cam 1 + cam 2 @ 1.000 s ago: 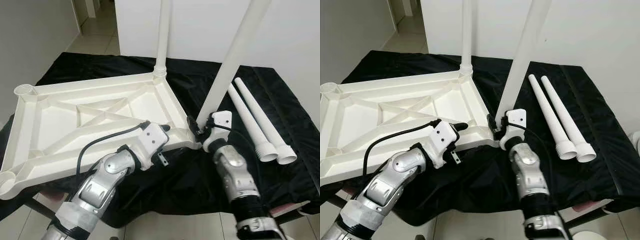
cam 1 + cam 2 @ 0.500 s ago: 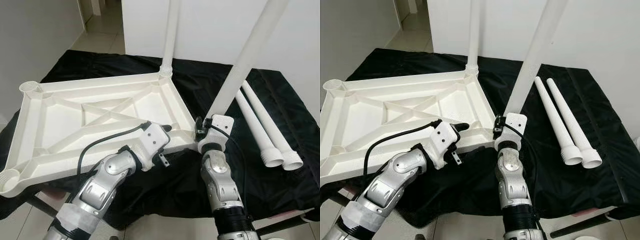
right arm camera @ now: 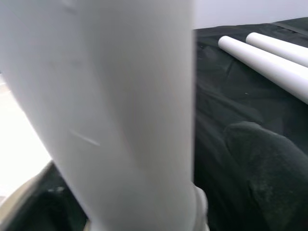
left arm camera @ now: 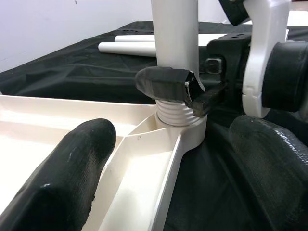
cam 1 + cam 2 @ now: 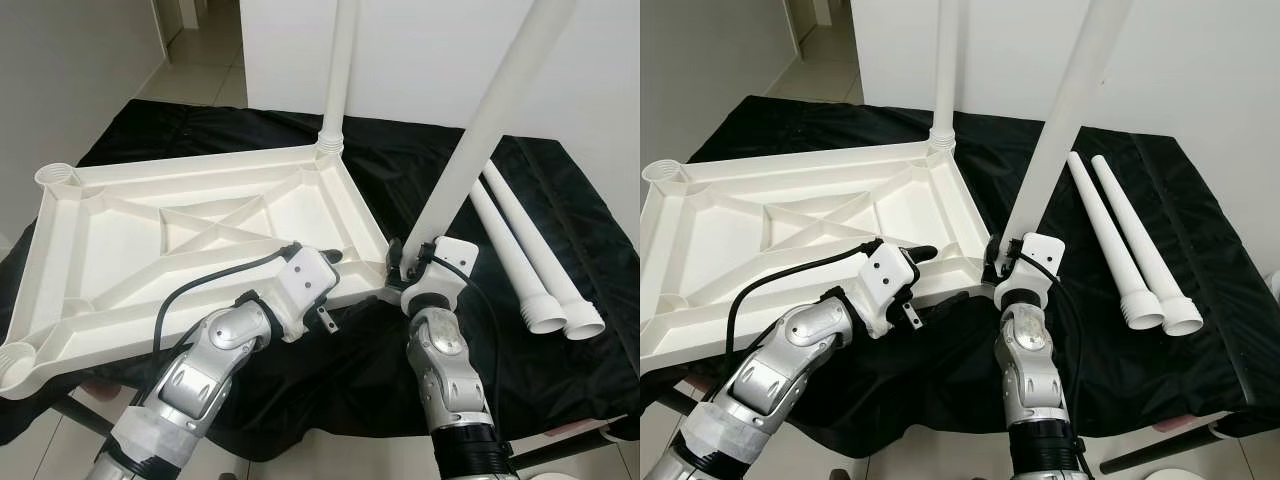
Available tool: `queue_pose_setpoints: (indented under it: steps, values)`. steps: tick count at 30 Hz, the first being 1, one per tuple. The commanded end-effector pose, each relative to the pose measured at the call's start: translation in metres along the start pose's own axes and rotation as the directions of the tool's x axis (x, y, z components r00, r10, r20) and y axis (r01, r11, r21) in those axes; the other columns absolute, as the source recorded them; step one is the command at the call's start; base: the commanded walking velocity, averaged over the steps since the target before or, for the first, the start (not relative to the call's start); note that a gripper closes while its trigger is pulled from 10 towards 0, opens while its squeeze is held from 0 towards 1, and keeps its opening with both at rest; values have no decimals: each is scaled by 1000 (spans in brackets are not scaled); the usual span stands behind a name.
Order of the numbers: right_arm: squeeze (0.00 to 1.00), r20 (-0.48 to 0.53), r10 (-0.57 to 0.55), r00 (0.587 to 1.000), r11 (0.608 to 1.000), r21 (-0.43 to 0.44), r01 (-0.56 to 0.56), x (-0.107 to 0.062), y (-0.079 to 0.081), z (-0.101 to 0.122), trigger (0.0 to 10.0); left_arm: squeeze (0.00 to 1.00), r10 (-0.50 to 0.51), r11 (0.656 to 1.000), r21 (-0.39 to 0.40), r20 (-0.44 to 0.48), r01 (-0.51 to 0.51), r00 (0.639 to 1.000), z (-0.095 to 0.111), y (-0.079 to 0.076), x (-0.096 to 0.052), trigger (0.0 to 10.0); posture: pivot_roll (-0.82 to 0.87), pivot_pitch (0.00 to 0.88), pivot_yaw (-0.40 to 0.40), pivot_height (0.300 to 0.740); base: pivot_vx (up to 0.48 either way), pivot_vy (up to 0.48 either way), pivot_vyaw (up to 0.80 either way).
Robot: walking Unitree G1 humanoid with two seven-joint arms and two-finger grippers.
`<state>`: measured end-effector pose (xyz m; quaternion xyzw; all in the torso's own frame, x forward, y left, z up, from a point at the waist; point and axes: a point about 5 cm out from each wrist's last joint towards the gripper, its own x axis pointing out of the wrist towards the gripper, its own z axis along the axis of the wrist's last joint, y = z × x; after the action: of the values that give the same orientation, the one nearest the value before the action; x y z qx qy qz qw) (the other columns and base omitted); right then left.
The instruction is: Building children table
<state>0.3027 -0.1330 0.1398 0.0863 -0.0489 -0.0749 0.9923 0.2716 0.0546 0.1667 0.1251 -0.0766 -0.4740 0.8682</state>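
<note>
near corner: crowded. The right end effector (image 5: 405, 262) is open around the leaning leg (image 5: 480, 130) just above its socket, and the left end effector (image 5: 923, 254) sits on the tabletop (image 5: 110, 235) rim right beside it, fingers apart.
far corner: an upright leg (image 5: 338, 75) blocks it.
inside the tabletop: open bays between raised ribs.
right side of bench: two loose legs (image 5: 520, 250) lie side by side on the black cloth (image 5: 590, 215).
between leaning leg and loose legs: a narrow strip of bare cloth.
</note>
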Motion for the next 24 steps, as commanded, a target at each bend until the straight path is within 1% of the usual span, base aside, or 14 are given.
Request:
queue_pose_setpoints:
  steps: [1, 4, 5, 6, 7, 8, 10, 11, 13, 15, 17, 18, 21, 24]
  values:
    - [1000, 14, 31, 999, 999, 7, -31, 0, -9, 3, 10000, 0, -34, 999, 8, 2, 34, 999, 1, -3, -1, 10000, -14, 58, -32, 740, 0, 0, 0]
    - [1000, 21, 56, 998, 998, 1, -56, 2, -11, 5, 10000, 0, -37, 999, 6, 6, 37, 999, 1, -3, -1, 10000, -14, 58, -32, 740, 0, 0, 0]
    - [690, 17, 117, 993, 993, -24, -117, 5, -13, 7, 10000, 0, -41, 999, 2, 11, 41, 999, 2, -4, -1, 10000, -15, 61, -33, 740, 0, 0, 0]
    - [0, 13, 188, 982, 981, -41, -187, 7, -13, 8, 10000, 0, -46, 999, -1, 16, 46, 999, 3, -4, -1, 10000, -18, 64, -32, 740, 0, 0, 0]
    - [0, 13, 188, 982, 981, -41, -187, 7, -13, 8, 10000, 0, -46, 999, -1, 16, 46, 999, 3, -4, -1, 10000, -18, 64, -32, 740, 0, 0, 0]
    - [0, 10, 258, 966, 964, -68, -256, 8, -13, 9, 10000, 0, -51, 999, -4, 19, 51, 999, 3, -5, 0, 10000, -19, 67, -31, 740, 0, 0, 0]
    - [0, 10, 258, 966, 964, -68, -256, 8, -13, 9, 10000, 0, -51, 999, -4, 19, 51, 999, 3, -5, 0, 10000, -19, 67, -31, 740, 0, 0, 0]
    - [0, 27, 381, 924, 918, -126, -375, 10, -14, 13, 10000, 0, -63, 998, -11, 23, 63, 998, 3, -7, 0, 10000, -26, 74, -25, 740, 0, 0, 0]
    - [0, 31, 424, 905, 897, -151, -415, 11, -14, 14, 10000, 0, -68, 998, -14, 23, 68, 997, 3, -8, 0, 10000, -26, 74, -25, 740, 0, 0, 0]
    - [0, 31, 424, 905, 897, -151, -415, 11, -14, 14, 10000, 0, -68, 998, -14, 23, 68, 997, 3, -8, 0, 10000, -26, 74, -25, 740, 0, 0, 0]
    - [0, 12, 544, 839, 824, -194, -532, 14, -13, 15, 10000, 0, -69, 998, -2, 8, 69, 998, -3, -9, 2, 10000, -27, 76, -30, 740, 0, 0, 0]
    - [0, 12, 544, 839, 824, -194, -532, 14, -13, 15, 10000, 0, -69, 998, -2, 8, 69, 998, -3, -9, 2, 10000, -27, 76, -30, 740, 0, 0, 0]
    - [0, -29, 650, 760, 742, -196, -642, 21, -12, 16, 10000, 0, -59, 998, 13, -3, 59, 998, -5, -6, 2, 10000, -12, 73, -33, 740, 0, 0, 0]
    - [0, -40, 676, 735, 716, -197, -669, 24, -13, 17, 10000, 0, -46, 999, 14, -3, 46, 999, -4, -3, 1, 10000, 2, 74, -36, 740, 0, 0, 0]
